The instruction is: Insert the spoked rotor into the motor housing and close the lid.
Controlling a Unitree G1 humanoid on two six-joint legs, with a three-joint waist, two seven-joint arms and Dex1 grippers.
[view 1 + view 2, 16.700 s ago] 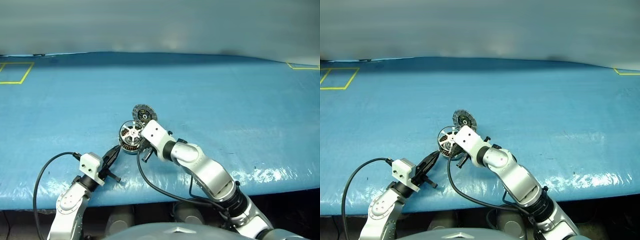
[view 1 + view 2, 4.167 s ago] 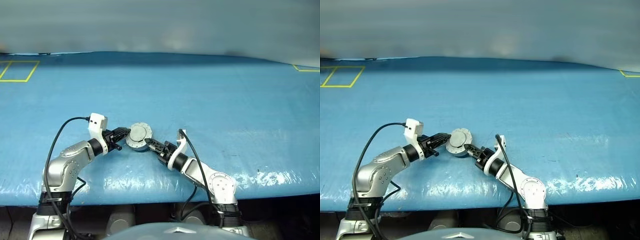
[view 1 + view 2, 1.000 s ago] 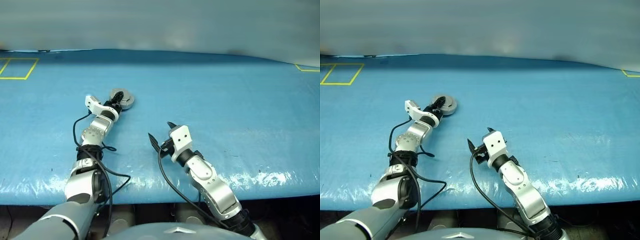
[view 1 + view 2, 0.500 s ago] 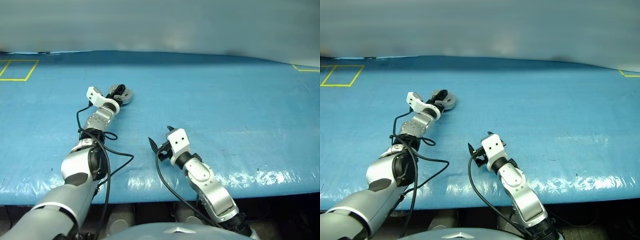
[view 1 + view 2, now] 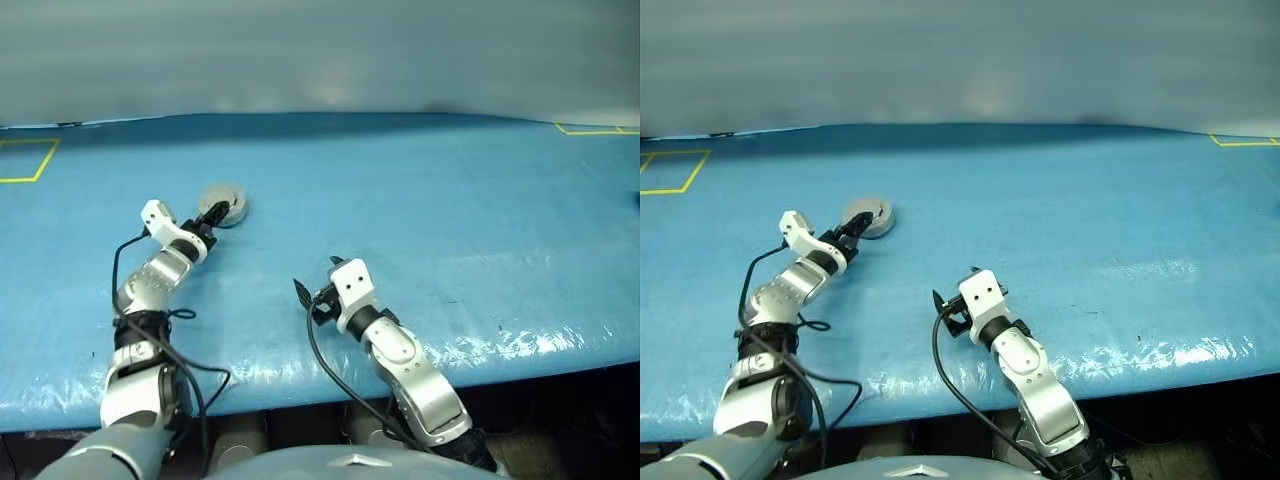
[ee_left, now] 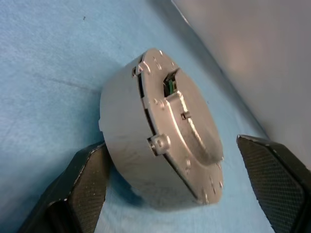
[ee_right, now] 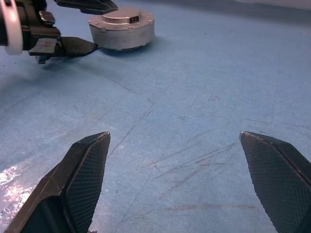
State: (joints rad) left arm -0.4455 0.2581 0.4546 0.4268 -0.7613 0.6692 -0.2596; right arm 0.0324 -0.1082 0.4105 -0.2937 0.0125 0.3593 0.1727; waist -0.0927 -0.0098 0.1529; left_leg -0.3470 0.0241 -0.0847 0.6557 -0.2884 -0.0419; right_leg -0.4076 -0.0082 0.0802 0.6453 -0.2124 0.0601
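No brand, label or readable writing is showing on any of the parts or on the blue table cover (image 5: 420, 190); the only markings are yellow tape outlines (image 5: 25, 160) near the far corners of the cover.

The motor housing (image 5: 222, 207) is sitting on the cover toward the robot's left, with the lid (image 6: 187, 131) lying closed on top of it, plain grey face with the raised centre showing. The spoked rotor is hidden under that closed lid.

The left gripper (image 5: 210, 221) is reaching toward the housing from the near side, its 2 black fingers (image 6: 82, 187) standing spread wide. In the left wrist view the housing is lying between them, close against 1 finger and clearly apart from the other; whether the near finger is actually touching the housing wall cannot be told. Nothing is clamped.

The right gripper (image 5: 315, 287) is hovering low over bare cover nearer the front edge, well apart from the housing. Its 2 fingers (image 7: 85, 167) are spread wide and are holding nothing. In the right wrist view the closed housing (image 7: 122, 28) is sitting far ahead, with the left gripper's fingers beside it.
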